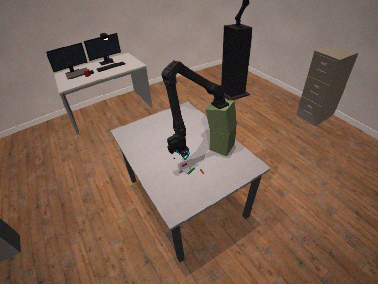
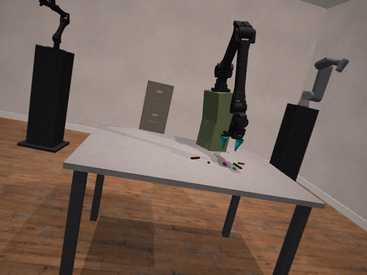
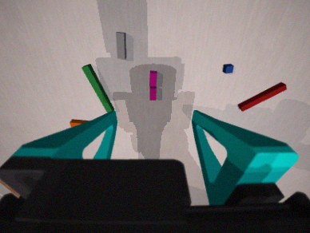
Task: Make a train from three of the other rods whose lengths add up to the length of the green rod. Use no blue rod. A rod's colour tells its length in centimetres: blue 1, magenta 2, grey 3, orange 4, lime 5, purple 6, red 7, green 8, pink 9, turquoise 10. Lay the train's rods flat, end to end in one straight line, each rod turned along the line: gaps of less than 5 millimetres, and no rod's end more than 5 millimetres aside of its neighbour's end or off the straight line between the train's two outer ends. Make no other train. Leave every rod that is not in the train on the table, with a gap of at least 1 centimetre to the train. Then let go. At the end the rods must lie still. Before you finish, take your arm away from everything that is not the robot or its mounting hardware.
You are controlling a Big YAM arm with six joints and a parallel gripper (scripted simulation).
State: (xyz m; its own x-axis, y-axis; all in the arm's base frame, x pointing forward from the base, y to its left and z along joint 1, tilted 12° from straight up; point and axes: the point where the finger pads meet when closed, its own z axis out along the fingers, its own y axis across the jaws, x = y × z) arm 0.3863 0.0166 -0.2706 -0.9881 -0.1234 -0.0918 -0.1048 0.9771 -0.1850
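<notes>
My gripper (image 2: 229,149) (image 3: 154,116) is open and empty, raised above two magenta rods. The far magenta rod (image 3: 153,78) and near magenta rod (image 3: 153,93) lie end to end, nearly in line, with no clear gap. A grey rod (image 1: 181,171) (image 2: 234,168) (image 3: 121,45) lies apart, beyond them and to the left in the wrist view, turned roughly the same way. The green rod (image 1: 191,170) (image 2: 237,165) (image 3: 97,87) lies slanted left of the magenta pair. An orange rod (image 1: 201,170) (image 2: 240,163) (image 3: 75,122) is partly hidden by a finger in the wrist view.
A blue rod (image 1: 174,158) (image 2: 208,162) (image 3: 228,69) and a red rod (image 2: 195,157) (image 3: 262,96) lie right of the magenta pair in the wrist view. The arm's green pedestal (image 1: 222,131) (image 2: 210,133) stands at the table's (image 1: 195,198) (image 2: 156,167) far side.
</notes>
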